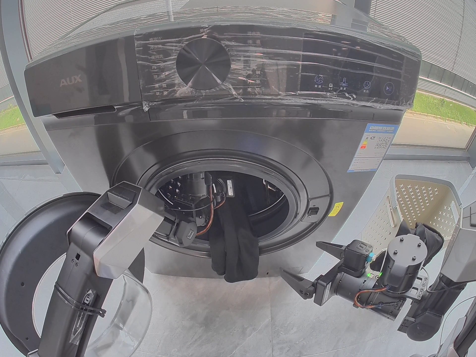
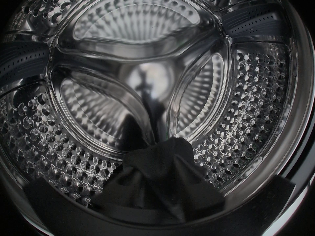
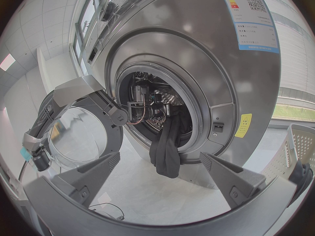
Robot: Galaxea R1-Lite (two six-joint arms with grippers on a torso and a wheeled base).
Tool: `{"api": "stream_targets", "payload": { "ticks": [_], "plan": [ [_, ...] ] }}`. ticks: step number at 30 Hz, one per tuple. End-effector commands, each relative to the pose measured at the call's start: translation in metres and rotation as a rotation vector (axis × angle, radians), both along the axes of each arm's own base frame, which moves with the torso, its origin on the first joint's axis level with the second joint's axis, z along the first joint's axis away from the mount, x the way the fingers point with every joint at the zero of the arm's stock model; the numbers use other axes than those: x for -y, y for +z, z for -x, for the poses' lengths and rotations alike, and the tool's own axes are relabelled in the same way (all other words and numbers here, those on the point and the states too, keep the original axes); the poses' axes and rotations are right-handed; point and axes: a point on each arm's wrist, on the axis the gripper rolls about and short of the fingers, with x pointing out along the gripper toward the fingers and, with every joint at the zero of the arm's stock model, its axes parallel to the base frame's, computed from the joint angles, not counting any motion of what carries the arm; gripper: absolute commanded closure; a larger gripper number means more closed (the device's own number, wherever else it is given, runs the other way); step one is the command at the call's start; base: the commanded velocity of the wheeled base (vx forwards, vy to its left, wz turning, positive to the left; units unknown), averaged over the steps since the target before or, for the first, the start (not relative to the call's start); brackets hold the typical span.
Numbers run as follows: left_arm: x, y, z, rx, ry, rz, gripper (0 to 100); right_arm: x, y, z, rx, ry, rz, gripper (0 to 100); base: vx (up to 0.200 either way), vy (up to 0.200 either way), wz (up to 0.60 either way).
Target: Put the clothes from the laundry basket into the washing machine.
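The washing machine (image 1: pixel 277 140) stands with its round door (image 1: pixel 29 254) swung open at the robot's left. The left arm reaches through the opening, so the left gripper (image 1: pixel 198 189) is inside the steel drum (image 2: pixel 256 92); whether it is open or closed cannot be told. 1 black garment (image 1: pixel 233 244) lies across the lip of the opening, with 1 part on the drum floor and the other part hanging down the front of the machine. The right gripper (image 1: pixel 303 260) is low in front of the machine, on its right side, with its 2 jaws wide apart and nothing between them. Just beside it stands the laundry basket (image 1: pixel 421 194), and dark clothes (image 1: pixel 429 236) are in it.
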Motion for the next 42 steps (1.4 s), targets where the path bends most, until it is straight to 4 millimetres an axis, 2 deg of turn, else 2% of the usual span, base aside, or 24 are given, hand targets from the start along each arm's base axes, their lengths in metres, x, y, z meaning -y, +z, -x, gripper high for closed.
{"api": "stream_targets", "payload": {
  "ticks": [1, 3, 6, 8, 9, 10, 13, 16, 26, 27, 36, 40, 42],
  "plan": [
    [0.002, -0.004, 0.009, -0.041, -0.012, -0.021, 0, 0.0, -0.001, 0.0, -0.003, 0.0, 0.003, 0, 0.0, 0.0, 0.0],
    [0.005, -0.002, 0.015, -0.048, -0.026, -0.025, 0, 0.0, -0.001, 0.0, -0.001, 0.0, 0.001, 0, 0.0, 0.0, 0.0],
    [0.009, -0.001, 0.034, -0.104, -0.073, -0.054, 0, 0.0, -0.001, 0.0, -0.002, 0.0, 0.002, 0, 0.0, 0.0, 0.0],
    [0.011, -0.005, 0.053, -0.165, -0.15, -0.076, 0, 0.0, -0.001, 0.0, -0.004, 0.0, 0.004, 0, 0.0, 0.0, 0.0],
    [0.011, -0.005, 0.055, -0.172, -0.159, -0.079, 0, 0.0, -0.001, 0.0, -0.004, 0.0, 0.004, 0, 0.0, 0.0, 0.0],
    [0.009, -0.009, 0.07, -0.231, -0.209, -0.1, 0, 0.0, -0.001, 0.0, -0.003, 0.001, 0.003, 0, 0.0, 0.0, 0.0],
    [0.009, -0.017, 0.08, -0.283, -0.229, -0.126, 0, 0.0, -0.001, 0.0, -0.004, 0.0, 0.004, 0, 0.0, 0.0, 0.0],
    [0.009, -0.023, 0.082, -0.305, -0.23, -0.138, 0, 0.0, -0.002, 0.0, -0.006, 0.001, 0.005, 0, 0.0, 0.0, 0.0],
    [0.007, -0.059, 0.075, -0.346, -0.216, -0.184, 0, 0.0, -0.001, 0.0, -0.004, 0.001, 0.004, 0, 0.0, 0.0, 0.0],
    [0.007, -0.06, 0.075, -0.345, -0.216, -0.186, 100, -0.001, -0.002, 0.0, -0.004, 0.001, 0.004, 0, 0.0, 0.0, 0.0],
    [0.005, -0.054, 0.073, -0.323, -0.21, -0.175, 100, -0.001, -0.002, 0.0, -0.004, 0.001, 0.004, 0, 0.0, 0.0, 0.0],
    [0.004, -0.039, 0.062, -0.268, -0.192, -0.144, 100, -0.001, -0.001, 0.0, -0.003, 0.001, 0.003, 0, 0.0, 0.0, 0.0],
    [0.006, -0.023, 0.048, -0.181, -0.147, -0.11, 100, -0.001, -0.001, 0.0, -0.003, 0.001, 0.003, 0, 0.0, 0.0, 0.0]
  ]
}}
